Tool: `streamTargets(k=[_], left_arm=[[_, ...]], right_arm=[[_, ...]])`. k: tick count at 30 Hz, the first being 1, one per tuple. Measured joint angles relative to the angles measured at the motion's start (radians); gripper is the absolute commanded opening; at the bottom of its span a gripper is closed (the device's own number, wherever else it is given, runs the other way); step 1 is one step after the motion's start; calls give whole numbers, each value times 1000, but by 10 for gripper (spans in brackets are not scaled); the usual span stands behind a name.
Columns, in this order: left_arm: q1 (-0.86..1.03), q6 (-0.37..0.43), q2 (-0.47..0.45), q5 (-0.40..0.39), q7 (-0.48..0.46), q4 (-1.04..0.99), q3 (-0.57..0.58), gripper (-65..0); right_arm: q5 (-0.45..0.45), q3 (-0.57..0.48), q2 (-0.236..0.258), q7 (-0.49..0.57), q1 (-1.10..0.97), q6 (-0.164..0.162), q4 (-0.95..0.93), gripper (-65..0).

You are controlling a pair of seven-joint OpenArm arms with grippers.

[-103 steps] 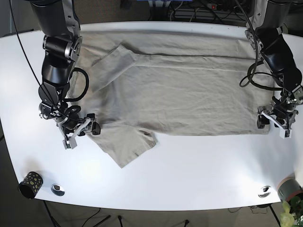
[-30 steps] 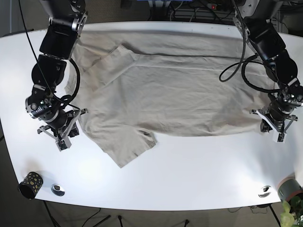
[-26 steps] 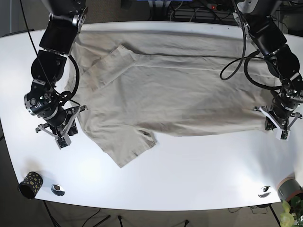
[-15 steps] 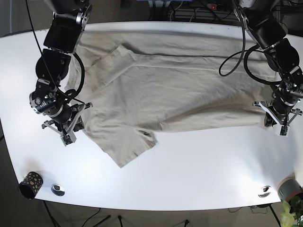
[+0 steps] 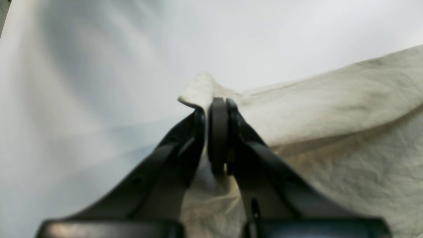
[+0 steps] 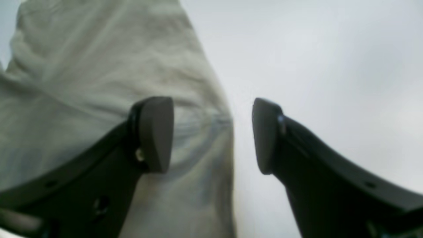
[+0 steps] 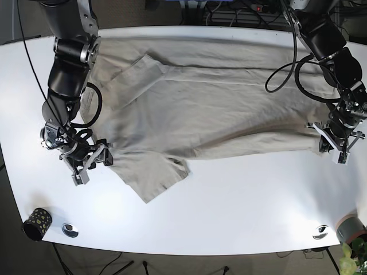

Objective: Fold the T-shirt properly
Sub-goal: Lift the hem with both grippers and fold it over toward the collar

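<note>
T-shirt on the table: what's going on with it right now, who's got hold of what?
The T-shirt lies spread on the white table, not yet folded. The left gripper is shut on a corner of its hem, pinching the cloth up. The right gripper is open, jaws straddling the shirt's edge near the sleeve but not gripping it.

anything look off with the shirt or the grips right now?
The T-shirt lies spread but wrinkled, one sleeve jutting toward the near table edge. The left gripper is pinched on a hem corner; the right gripper is open, straddling the shirt's edge, gripping nothing. No damage shows.
</note>
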Motion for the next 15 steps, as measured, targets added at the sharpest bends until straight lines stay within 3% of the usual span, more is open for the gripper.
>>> streamTargets(k=[9, 15], left_arm=[[0, 0, -3, -1, 0, 0, 0, -650], [0, 0, -3, -1, -1, 0, 0, -650]], right_arm=[[6, -1, 24, 128, 14, -3, -176, -292], [4, 0, 8, 133, 13, -7, -179, -295]])
